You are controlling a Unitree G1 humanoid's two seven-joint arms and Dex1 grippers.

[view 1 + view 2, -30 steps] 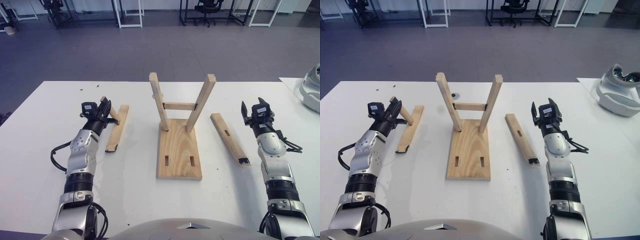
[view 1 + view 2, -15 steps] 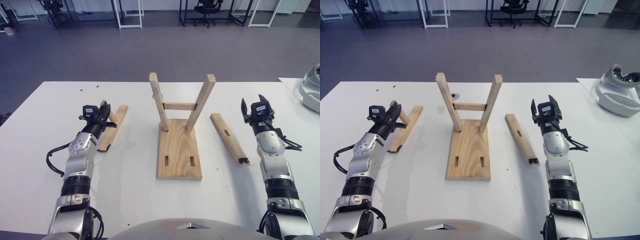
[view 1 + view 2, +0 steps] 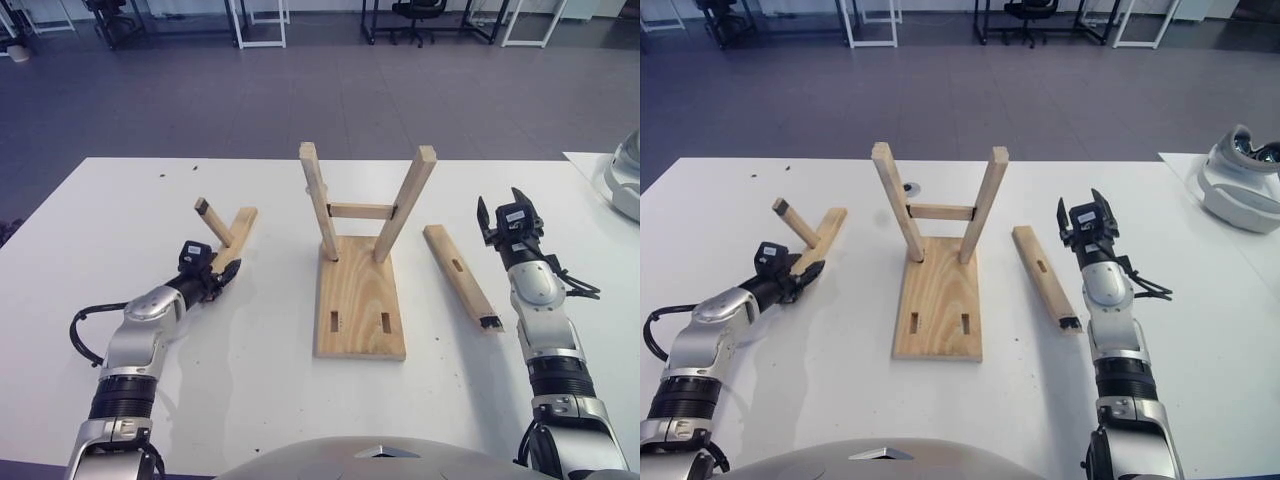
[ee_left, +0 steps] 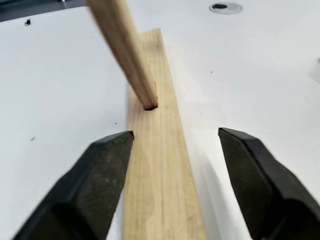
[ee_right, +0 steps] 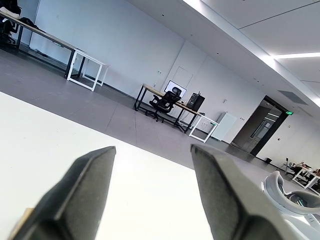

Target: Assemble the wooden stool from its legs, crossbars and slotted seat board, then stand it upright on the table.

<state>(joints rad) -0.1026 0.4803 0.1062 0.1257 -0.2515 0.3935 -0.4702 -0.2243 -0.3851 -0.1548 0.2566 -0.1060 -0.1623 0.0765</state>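
Black fingers [image 4: 100,175] of left gripper [image 4: 175,134] wide, straddling loose leg [image 4: 160,190] end, nothing gripped | right gripper [image 3: 511,212] wide, empty, near other leg [image 3: 458,275] | risk, I judge: end grip lets leg swing, crossbar [image 3: 213,222] pops out | pale wood; seat board [image 3: 360,310] flat on table [image 3: 270,380], upright legs [image 3: 320,205] slotted

A strip of table [image 3: 275,300] is left on each side of the seat board [image 3: 360,305], bounded by the right leg [image 3: 455,272] and by the left leg [image 3: 238,232] with a crossbar [image 3: 212,221] sticking up, while the board's far end is barred by 2 upright legs [image 3: 318,200].
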